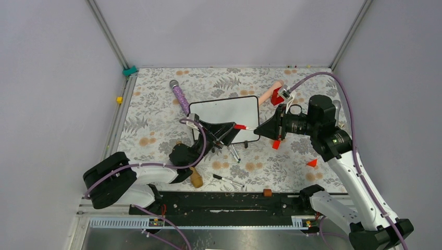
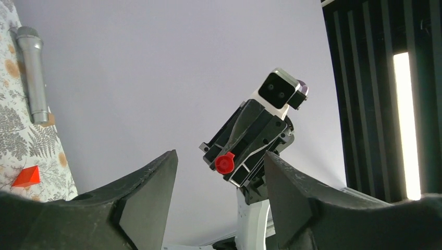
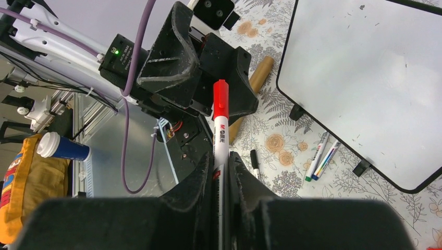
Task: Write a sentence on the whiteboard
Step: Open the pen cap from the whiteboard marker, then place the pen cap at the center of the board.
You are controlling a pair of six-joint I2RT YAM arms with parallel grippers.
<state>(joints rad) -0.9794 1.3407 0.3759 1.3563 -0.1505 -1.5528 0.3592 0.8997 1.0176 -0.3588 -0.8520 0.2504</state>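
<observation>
The whiteboard (image 1: 224,115) stands on small black feet at the table's middle; its face is blank, and no red sentence shows on it. It also shows in the right wrist view (image 3: 365,78). My right gripper (image 1: 259,128) (image 3: 221,156) is shut on a white marker (image 3: 221,133) with its red cap (image 1: 240,126) on, held level in front of the board. My left gripper (image 1: 229,133) (image 2: 220,156) is open and empty. It faces the cap (image 2: 225,163) a short way off, without touching it.
A purple microphone (image 1: 181,97) and a peach handle (image 1: 271,92) lie behind the board. Loose markers (image 3: 319,159) and a black marker (image 1: 228,180) lie in front of it. Red pieces (image 1: 311,163) and a wooden handle (image 1: 196,178) lie nearby.
</observation>
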